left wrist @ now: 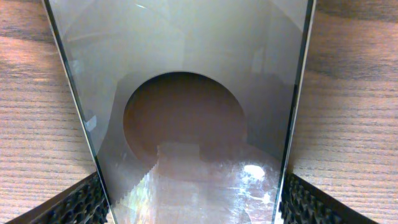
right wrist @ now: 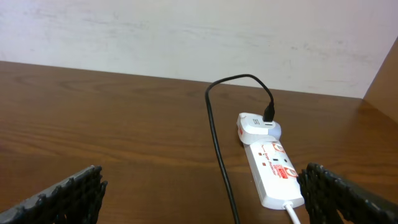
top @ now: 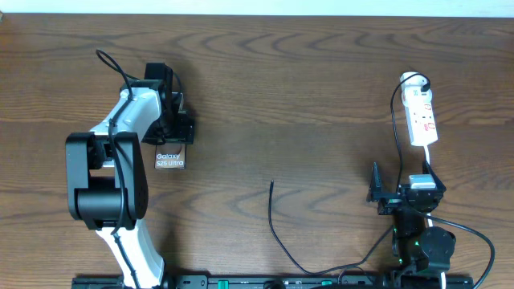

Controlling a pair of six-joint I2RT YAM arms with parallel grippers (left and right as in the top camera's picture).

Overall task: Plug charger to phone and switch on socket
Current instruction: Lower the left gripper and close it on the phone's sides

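Note:
The bronze-brown phone with white "Galaxy S25 Ultra" lettering lies at the left of the table. My left gripper is closing on its far end. In the left wrist view the phone fills the frame and the left gripper has a finger at each long edge. The white socket strip lies at the far right and also shows in the right wrist view. The charger cable ends in a loose plug tip mid-table. My right gripper is open and empty, short of the strip; it also shows in the right wrist view.
A white adapter sits plugged into the strip's far end, and the black cable loops out of it and runs down beside the strip. The strip's white cord leaves its near end. A pale wall backs the table.

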